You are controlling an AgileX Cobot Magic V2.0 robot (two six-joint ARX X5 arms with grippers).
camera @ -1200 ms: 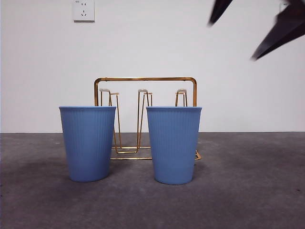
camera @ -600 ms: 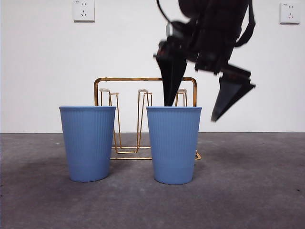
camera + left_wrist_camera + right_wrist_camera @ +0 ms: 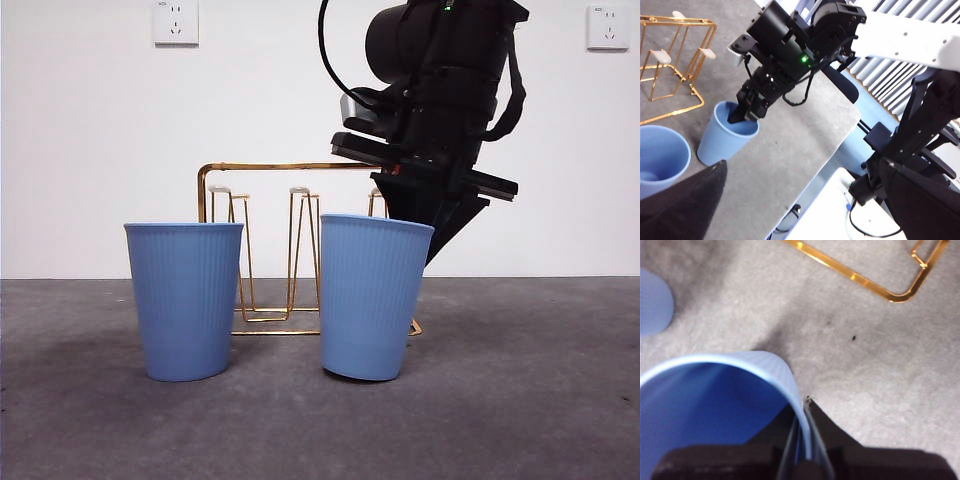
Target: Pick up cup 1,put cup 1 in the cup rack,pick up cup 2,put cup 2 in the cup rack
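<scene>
Since half a second ago right gripper (image 3: 425,225) dropped onto right cup (image 3: 372,298), jaws pinched on its rim wall, one inside, one outside; cup now tilted, just in front of cup rack (image 3: 300,240). Left gripper (image 3: 790,210) waits, jaws spread, empty.
</scene>
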